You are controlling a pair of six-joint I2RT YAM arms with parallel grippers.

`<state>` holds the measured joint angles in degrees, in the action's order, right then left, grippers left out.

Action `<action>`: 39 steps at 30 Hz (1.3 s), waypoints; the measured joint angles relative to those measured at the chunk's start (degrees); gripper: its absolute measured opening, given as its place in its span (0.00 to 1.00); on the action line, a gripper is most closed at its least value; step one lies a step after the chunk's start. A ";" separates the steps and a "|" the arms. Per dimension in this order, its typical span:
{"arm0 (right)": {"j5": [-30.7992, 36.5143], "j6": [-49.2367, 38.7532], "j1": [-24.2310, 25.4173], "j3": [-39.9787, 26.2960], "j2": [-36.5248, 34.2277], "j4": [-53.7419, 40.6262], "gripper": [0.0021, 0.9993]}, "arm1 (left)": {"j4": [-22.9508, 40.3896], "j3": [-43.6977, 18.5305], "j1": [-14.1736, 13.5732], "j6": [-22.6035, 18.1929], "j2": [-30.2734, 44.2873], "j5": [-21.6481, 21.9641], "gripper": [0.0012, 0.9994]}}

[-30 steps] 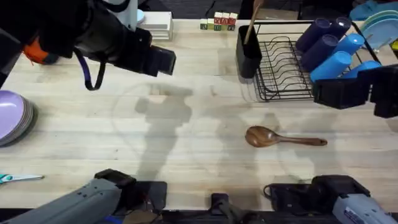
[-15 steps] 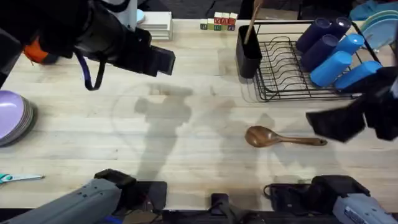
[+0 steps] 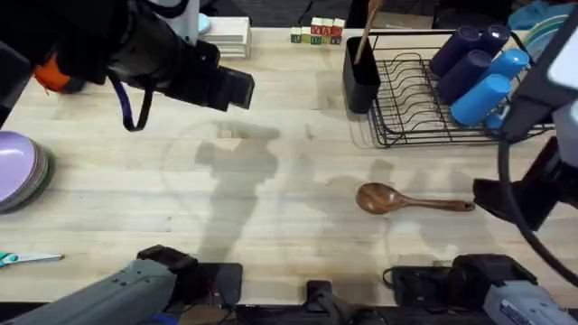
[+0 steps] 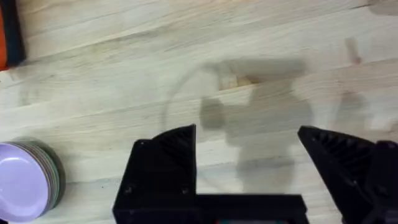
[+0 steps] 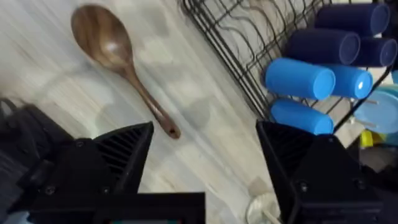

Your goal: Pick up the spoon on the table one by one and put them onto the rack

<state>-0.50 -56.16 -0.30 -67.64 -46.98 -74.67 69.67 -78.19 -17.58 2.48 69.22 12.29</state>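
One spoon (image 3: 411, 200) lies on the worktop (image 3: 271, 181) in front of the rack (image 3: 424, 99); another spoon (image 3: 366, 32) stands in the rack's caddy (image 3: 359, 77) at its left end.

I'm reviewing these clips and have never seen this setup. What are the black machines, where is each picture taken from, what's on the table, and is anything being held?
Two robot arms work at a pale wooden table. One picture looks down from above; the other two come from cameras on each wrist. The left gripper hangs open over bare wood near stacked purple plates. The right gripper is open too, holding nothing, near the dark reddish-brown wooden spoon lying flat on the table. Behind it stands the black wire dish rack with blue cups; a lighter wooden spoon already stands in its black caddy.
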 joint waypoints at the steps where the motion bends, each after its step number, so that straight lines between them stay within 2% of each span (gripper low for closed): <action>1: 0.78 -0.38 0.00 0.00 0.00 -0.40 1.00 | 0.00 0.00 0.00 0.00 -0.01 0.00 0.99; 20: 3.29 -1.84 0.00 -0.04 -0.02 -3.83 1.00 | 0.00 0.00 0.00 -0.13 0.01 0.00 0.99; 33: 0.44 -2.01 0.00 -0.03 -3.27 -4.89 1.00 | 0.00 0.00 0.00 -0.15 -0.01 0.00 0.99; 39: 0.30 -2.03 0.00 3.89 -4.02 -5.29 1.00 | 0.00 0.00 0.00 -0.15 -0.01 0.00 0.99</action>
<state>-0.20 -58.19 -0.30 -63.74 -51.01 -79.96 69.67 -78.19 -17.58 2.33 69.21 12.29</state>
